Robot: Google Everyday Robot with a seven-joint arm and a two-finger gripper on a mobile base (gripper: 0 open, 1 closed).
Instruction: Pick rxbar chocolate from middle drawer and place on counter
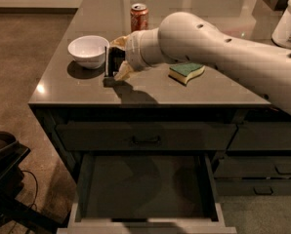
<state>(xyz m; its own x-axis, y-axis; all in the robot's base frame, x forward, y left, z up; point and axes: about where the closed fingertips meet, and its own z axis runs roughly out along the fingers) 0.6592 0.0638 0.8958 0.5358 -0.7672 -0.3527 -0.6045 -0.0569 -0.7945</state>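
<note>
My gripper (114,62) is over the left part of the counter (150,89), just right of the white bowl. It is opening around the rxbar chocolate (115,61), a small black wrapper on edge with its lower end at or just above the counter top. The pale arm reaches in from the right. The middle drawer (145,222) stands pulled open below the counter's front edge, and its dark floor shows nothing in it.
A white bowl (88,50) sits left of the gripper. A red can (139,16) stands behind it. A green-and-yellow sponge (186,72) lies to the right, under the arm. A white jug (289,21) is at the far right. A shut drawer with a bar handle (145,139) sits above the open one.
</note>
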